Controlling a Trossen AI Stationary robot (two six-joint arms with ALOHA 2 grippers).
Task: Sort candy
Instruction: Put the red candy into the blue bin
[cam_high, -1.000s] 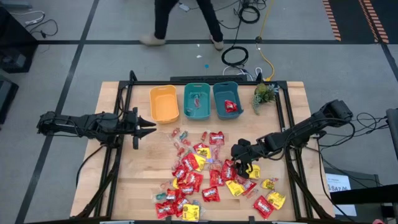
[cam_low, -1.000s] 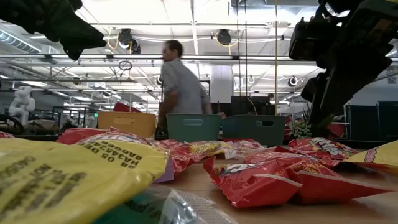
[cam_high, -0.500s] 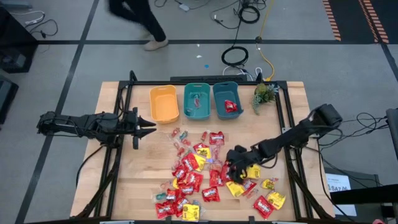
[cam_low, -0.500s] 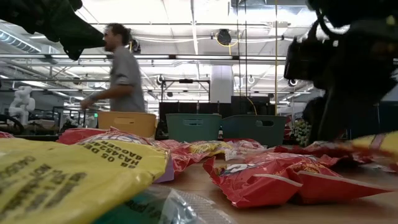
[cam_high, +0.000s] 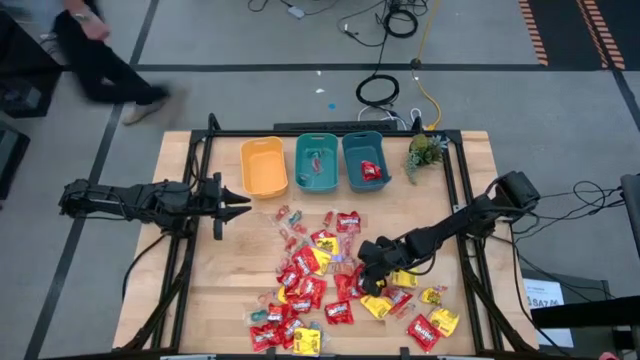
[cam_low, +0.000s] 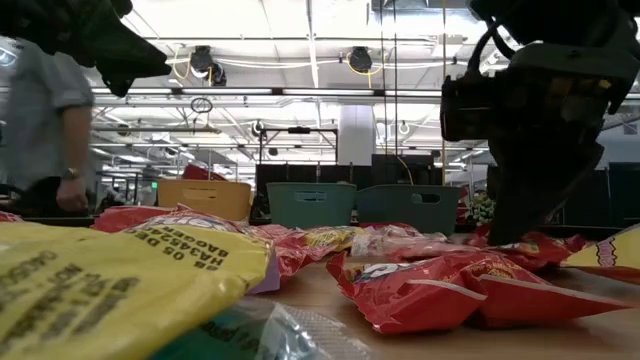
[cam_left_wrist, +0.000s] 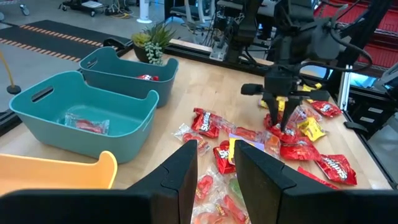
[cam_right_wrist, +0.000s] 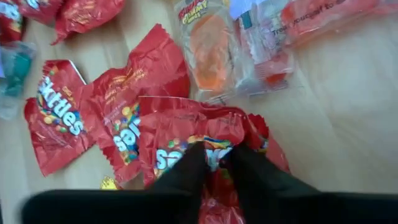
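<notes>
The candy (cam_high: 330, 285) lies as a loose pile of red and yellow packets and small clear-wrapped pieces on the wooden table's near middle. My right gripper (cam_high: 366, 274) is down in the pile's right part, shut on a red Skittles packet (cam_right_wrist: 186, 140). It also shows in the left wrist view (cam_left_wrist: 283, 121) and the low view (cam_low: 505, 235). My left gripper (cam_high: 238, 200) hovers open and with nothing between its fingers at the table's left, pointing toward the pile. My right gripper pinches the red Skittles packet between its two fingers, at a puckered spot near its middle (cam_right_wrist: 219, 148). The fingers come from above, slanting down from the table's right. The packet lies on the table, partly over neighbouring red packets, its wrapper wrinkled around the fingertips.
A yellow bin (cam_high: 264, 166) and two teal bins (cam_high: 317, 162) (cam_high: 365, 160) stand in a row at the far edge, each teal one holding a candy. A small green plant (cam_high: 425, 152) stands right of them. A person (cam_high: 100, 55) walks beyond the table's far left corner.
My right gripper has moved toward the table's left and near edge and come down onto the red packets in the pile. The person behind the table has walked from its far middle toward the left.
</notes>
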